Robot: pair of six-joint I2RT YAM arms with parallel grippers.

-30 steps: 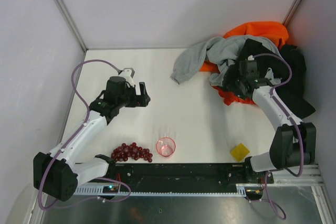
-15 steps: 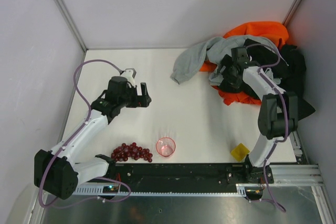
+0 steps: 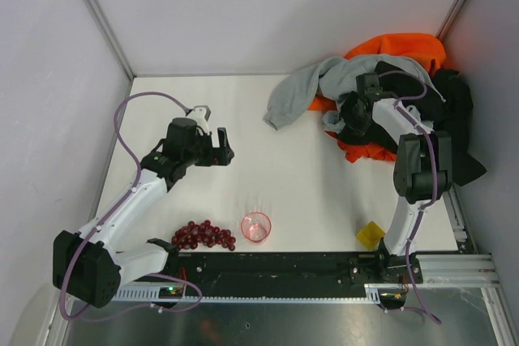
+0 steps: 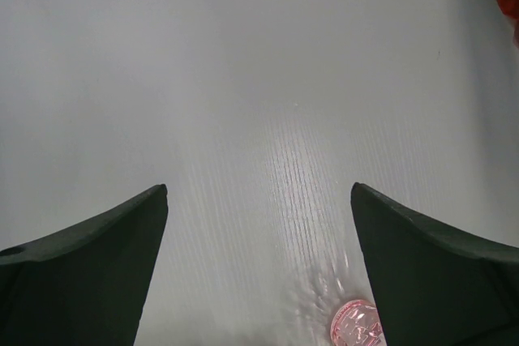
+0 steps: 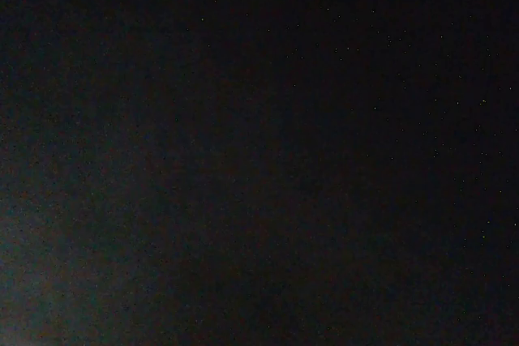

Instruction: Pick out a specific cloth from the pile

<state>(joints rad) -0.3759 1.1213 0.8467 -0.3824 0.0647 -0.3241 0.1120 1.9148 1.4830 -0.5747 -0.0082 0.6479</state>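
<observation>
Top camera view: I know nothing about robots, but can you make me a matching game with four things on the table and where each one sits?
Things:
1. pink cup
2. grapes
3. yellow block
4. grey sweatshirt

Places:
A. draped over the pile of clothes in the far right corner
B. near the front, right of centre
C. near the front, left of centre
D. near the front, about in the middle

Right pairs: 1-D, 2-C, 3-B, 4-A.
</observation>
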